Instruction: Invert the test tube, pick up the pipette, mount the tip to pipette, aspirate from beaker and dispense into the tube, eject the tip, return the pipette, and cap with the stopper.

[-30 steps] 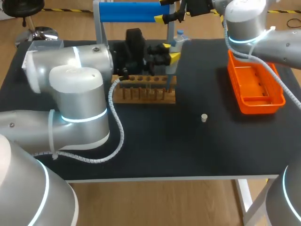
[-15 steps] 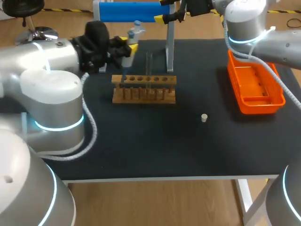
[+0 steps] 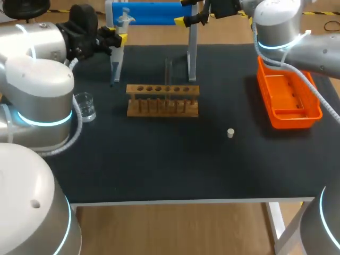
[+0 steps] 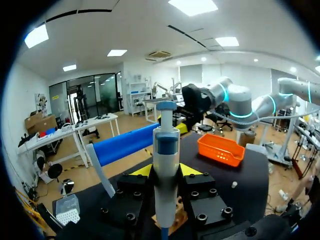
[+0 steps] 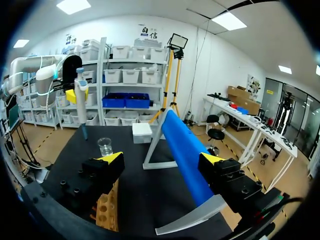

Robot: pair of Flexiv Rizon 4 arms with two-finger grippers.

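Observation:
My left gripper (image 3: 113, 40) is shut on the blue-and-white pipette (image 3: 123, 21), holding it upright over the table's back left; its thin tip (image 3: 112, 79) points down. In the left wrist view the pipette (image 4: 165, 170) stands between the yellow tips of that gripper (image 4: 165, 173). The glass beaker (image 3: 85, 106) sits below and left of the pipette tip. A clear test tube (image 3: 168, 70) stands upright in the wooden rack (image 3: 163, 100). The small white stopper (image 3: 230, 133) lies right of the rack. My right gripper (image 3: 194, 19) hangs open and empty at the back, beside the blue roll stand (image 3: 149, 13).
An orange tray (image 3: 289, 98) sits at the table's right side. The stand's grey legs (image 3: 192, 53) rise behind the rack. A clear box with a white grid (image 4: 66, 209) shows to the side in the left wrist view. From the right wrist, the beaker (image 5: 105, 146) lies ahead of the rack (image 5: 107, 210).
My left arm has carried the pipette from over the rack's right end leftward, past the rack's left end, to the back left. The beaker has come into view. The right arm stayed still.

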